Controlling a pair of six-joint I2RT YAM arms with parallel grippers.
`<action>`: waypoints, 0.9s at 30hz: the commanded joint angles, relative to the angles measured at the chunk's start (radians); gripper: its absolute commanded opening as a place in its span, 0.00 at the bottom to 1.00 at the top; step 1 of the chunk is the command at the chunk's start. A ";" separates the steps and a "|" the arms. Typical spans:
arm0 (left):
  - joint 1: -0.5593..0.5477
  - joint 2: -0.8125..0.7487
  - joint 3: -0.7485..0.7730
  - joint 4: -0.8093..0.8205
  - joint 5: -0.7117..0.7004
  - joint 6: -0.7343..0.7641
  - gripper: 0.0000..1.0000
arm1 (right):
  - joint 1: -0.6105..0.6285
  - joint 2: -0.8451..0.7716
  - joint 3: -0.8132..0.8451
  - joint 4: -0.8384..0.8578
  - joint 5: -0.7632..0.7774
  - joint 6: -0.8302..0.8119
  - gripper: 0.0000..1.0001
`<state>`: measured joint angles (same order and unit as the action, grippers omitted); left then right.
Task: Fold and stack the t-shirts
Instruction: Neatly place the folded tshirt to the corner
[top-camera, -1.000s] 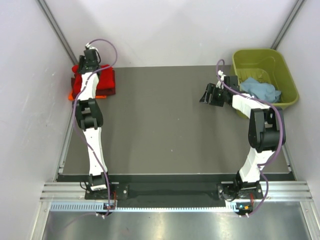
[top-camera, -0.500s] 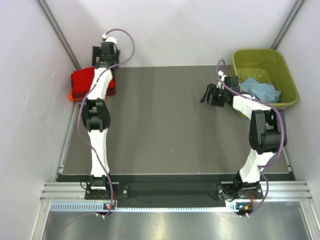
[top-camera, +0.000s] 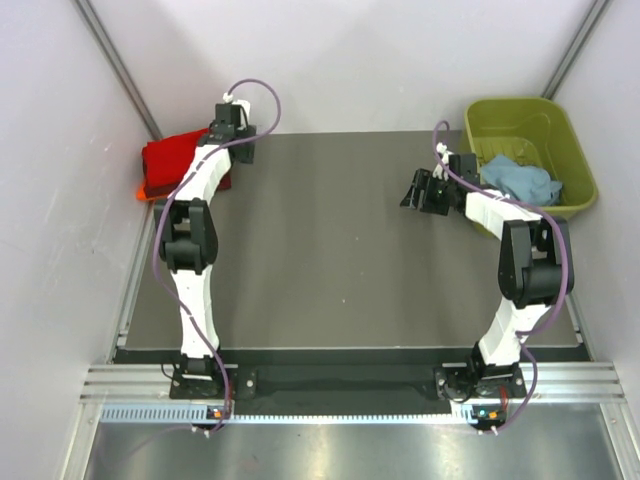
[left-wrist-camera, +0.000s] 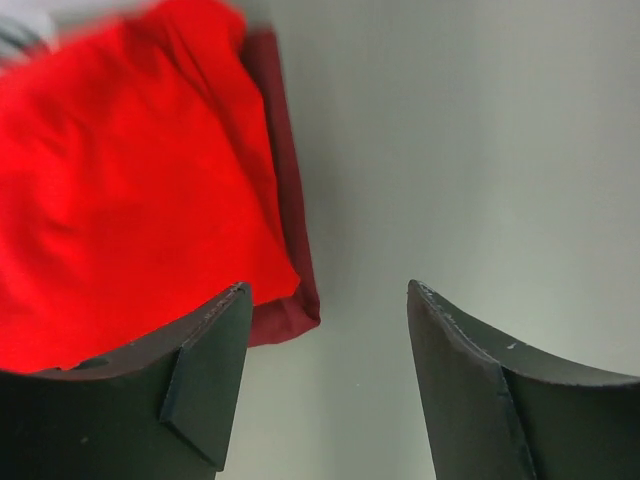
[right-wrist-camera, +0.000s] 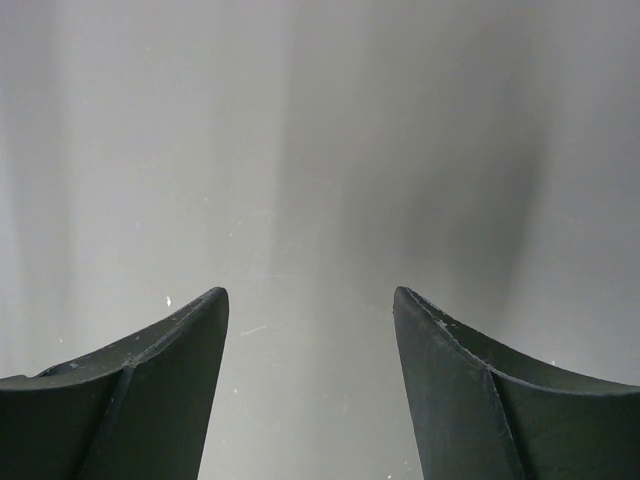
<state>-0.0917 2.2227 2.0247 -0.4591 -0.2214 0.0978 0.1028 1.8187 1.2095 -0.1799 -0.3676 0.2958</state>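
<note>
Red shirt (left-wrist-camera: 130, 190): cut off by the left wrist view's left edge; its top-left corner was blurred.
Maroon shirt (left-wrist-camera: 292, 230): mostly buried under the red one; only 1 edge strip showed.
Orange shirt (top-camera: 143, 190): only a sliver under the stack; too small to tell its folds.
Left claw (left-wrist-camera: 325, 290): both fingers were cut off by the bottom edge.

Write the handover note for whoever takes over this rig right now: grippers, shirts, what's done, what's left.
Left gripper: open, empty, above the table beside the red shirt.
Right gripper: open, empty, over bare table next to the green tub.
Far left corner: red shirt on top, maroon shirt under it, orange shirt at the bottom.
Blue shirt: crumpled in the tub.
Done: three shirts folded and stacked.
Left: take out the blue shirt, fold it, lay it on the red shirt.
</note>
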 joint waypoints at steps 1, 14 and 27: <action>0.014 0.054 0.055 -0.067 0.059 -0.007 0.68 | 0.003 -0.052 -0.014 0.039 -0.008 -0.017 0.68; 0.004 0.170 0.140 -0.069 0.192 -0.038 0.65 | -0.002 -0.039 -0.005 0.042 -0.007 -0.009 0.67; 0.061 0.227 0.074 0.000 0.033 -0.033 0.64 | 0.005 -0.036 -0.013 0.040 0.001 -0.018 0.68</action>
<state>-0.0586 2.4584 2.1120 -0.4965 -0.1417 0.0536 0.1028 1.8183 1.1908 -0.1783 -0.3672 0.2955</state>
